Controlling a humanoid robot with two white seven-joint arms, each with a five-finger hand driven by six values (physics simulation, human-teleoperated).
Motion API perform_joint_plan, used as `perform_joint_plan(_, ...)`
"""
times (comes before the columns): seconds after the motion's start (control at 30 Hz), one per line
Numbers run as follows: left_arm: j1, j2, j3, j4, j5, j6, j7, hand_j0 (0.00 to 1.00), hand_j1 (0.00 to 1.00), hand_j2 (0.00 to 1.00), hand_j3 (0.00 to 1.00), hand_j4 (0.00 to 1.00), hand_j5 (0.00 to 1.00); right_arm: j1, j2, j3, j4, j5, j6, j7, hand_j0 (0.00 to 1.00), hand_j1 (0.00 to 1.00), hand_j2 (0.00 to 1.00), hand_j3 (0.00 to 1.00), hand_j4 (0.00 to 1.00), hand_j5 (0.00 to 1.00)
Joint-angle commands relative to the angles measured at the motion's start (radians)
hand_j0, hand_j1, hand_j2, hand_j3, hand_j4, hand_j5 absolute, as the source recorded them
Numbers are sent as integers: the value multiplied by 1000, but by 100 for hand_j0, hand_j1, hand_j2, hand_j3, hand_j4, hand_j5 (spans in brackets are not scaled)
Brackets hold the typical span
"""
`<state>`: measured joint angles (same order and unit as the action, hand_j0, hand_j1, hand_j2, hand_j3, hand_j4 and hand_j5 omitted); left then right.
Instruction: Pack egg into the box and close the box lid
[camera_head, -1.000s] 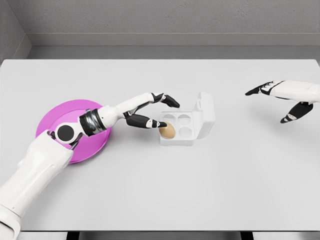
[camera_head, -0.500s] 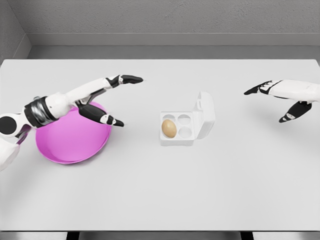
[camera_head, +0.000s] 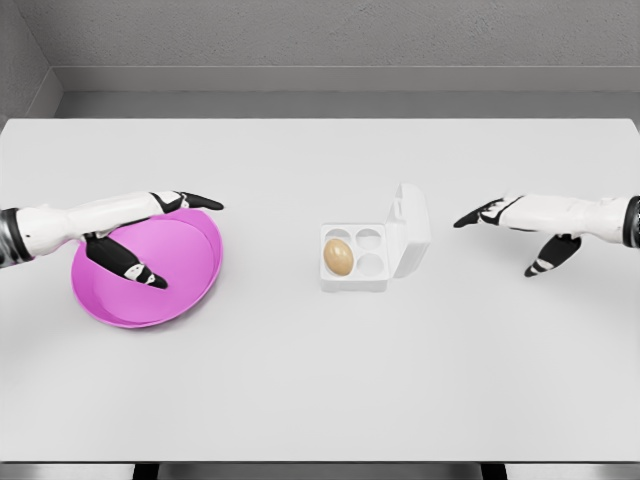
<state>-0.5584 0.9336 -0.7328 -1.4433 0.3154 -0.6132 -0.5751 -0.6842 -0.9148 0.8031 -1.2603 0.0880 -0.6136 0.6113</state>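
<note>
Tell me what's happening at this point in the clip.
A brown egg sits in one of four cups of a small white box, whose lid stands open on the right side. Neither hand holds anything. The left hand hovers open over the pink plate at the table's left, while the right hand hangs open to the right of the box, fingers pointing toward the lid. The lid is not yet closed.

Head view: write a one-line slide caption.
Egg sits in the open box; left robot hand over the pink plate, right robot hand open beside the lid.
</note>
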Motion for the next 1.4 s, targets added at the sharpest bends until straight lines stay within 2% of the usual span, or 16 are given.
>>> perform_joint_plan(0.0,-2,4,3,8,-1,2,1,100,100,100,100,100,100,0,1,11,-1,-7,3,0,100,100,100,100,100,100)
perform_joint_plan(0.33,-3,-1,0,6,-1,2,3,100,100,100,100,100,100,0,37,22,-10,-7,3,0,100,100,100,100,100,100)
perform_joint_plan(0.7,-9,-7,0,8,-2,2,3,100,100,100,100,100,100,-12,39,27,-54,-8,3,0,100,100,100,100,100,100)
perform_joint_plan(0.93,-11,-9,1,11,-4,2,3,100,100,100,100,100,100,-28,39,24,-125,-8,3,0,100,100,100,100,100,100)
perform_joint_plan(1.07,-9,-9,0,11,-2,2,3,100,100,100,100,100,100,-29,39,22,-140,-8,3,0,100,100,100,100,100,100)
perform_joint_plan(1.3,-9,-7,0,11,-4,2,6,100,100,100,100,100,100,-44,40,21,-223,-8,3,0,100,100,100,100,100,100)
perform_joint_plan(1.37,-9,-5,0,8,-2,2,4,100,100,100,100,100,100,-52,79,34,-229,-8,3,0,100,100,100,100,100,100)
